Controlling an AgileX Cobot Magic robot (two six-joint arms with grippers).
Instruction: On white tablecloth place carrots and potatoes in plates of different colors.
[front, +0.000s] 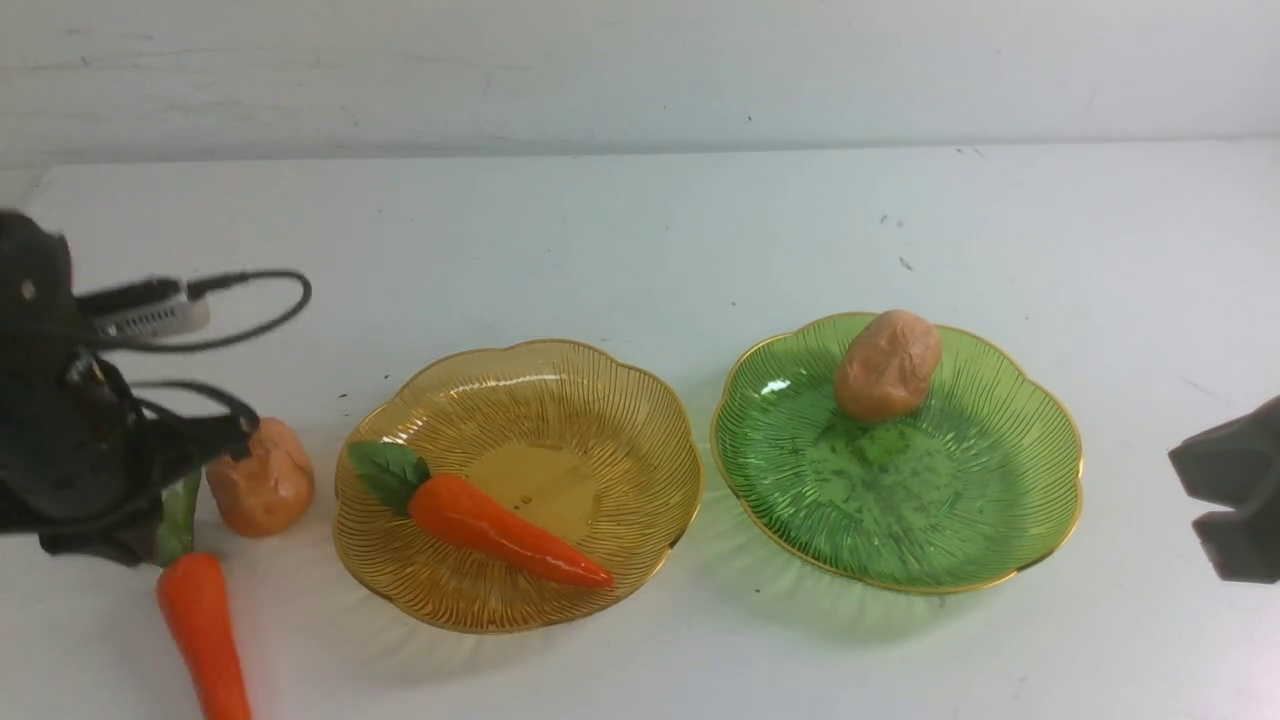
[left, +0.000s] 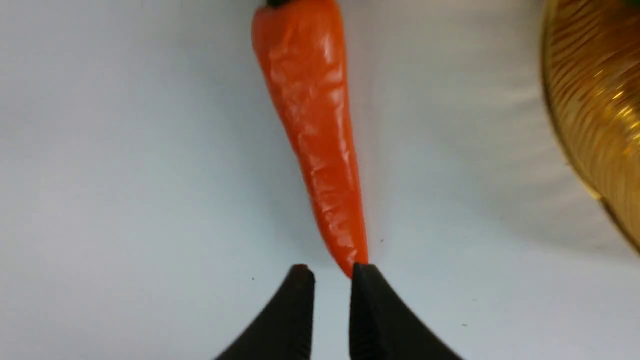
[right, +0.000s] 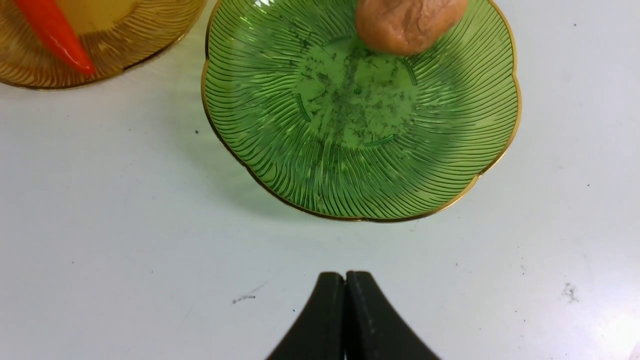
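On the white tablecloth the amber plate holds one carrot. The green plate holds one potato. A second carrot and a second potato lie on the cloth left of the amber plate. My left gripper hovers over the loose carrot, its fingers a narrow gap apart and empty, one fingertip at the carrot's point. My right gripper is shut and empty, above bare cloth near the green plate.
The left arm's black cables loop over the cloth at the far left. A pale wall closes the back. The amber plate's rim shows beside the loose carrot in the left wrist view. The right gripper sits at the right edge.
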